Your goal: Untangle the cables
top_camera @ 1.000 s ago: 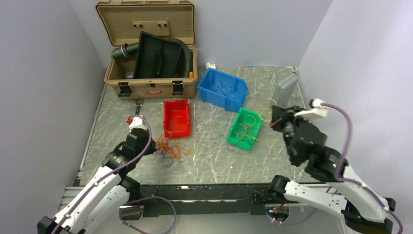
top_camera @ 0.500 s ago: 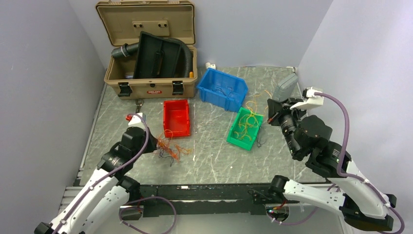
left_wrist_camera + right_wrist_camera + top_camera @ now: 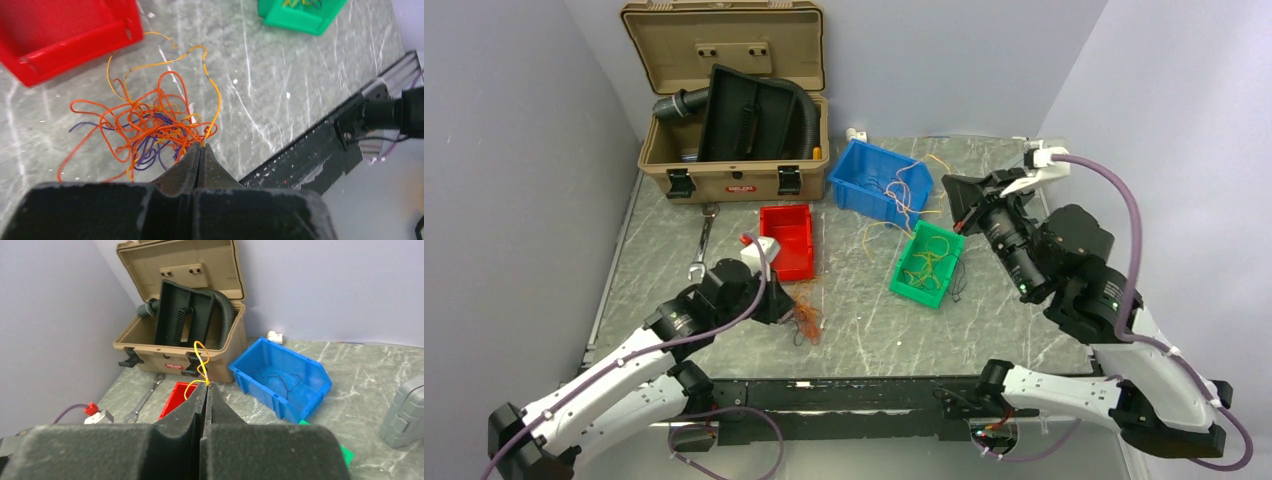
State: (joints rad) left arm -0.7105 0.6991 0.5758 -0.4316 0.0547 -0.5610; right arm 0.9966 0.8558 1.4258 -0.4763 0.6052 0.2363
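Left end effector [image 3: 201, 146] pinches cables [image 3: 146, 121]; only wrist view shows.

overhead from behind, left wrist close over table [image 3: 300, 65], right wrist toward toolbox [image 3: 155, 357], red bin [image 3: 60, 30] shared

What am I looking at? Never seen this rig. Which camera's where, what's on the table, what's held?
A left arm and a right arm, bolted at the near edge of a table. The wide picture comes from a fixed camera above and behind; the other two ride the wrists, looking along each arm's jaws. On it: red bin, green bin, blue bin, open tan case, wrench and a tangle of thin wires. The left jaws are shut on a yellow strand from the tangle; the right jaws are shut on another yellow wire.
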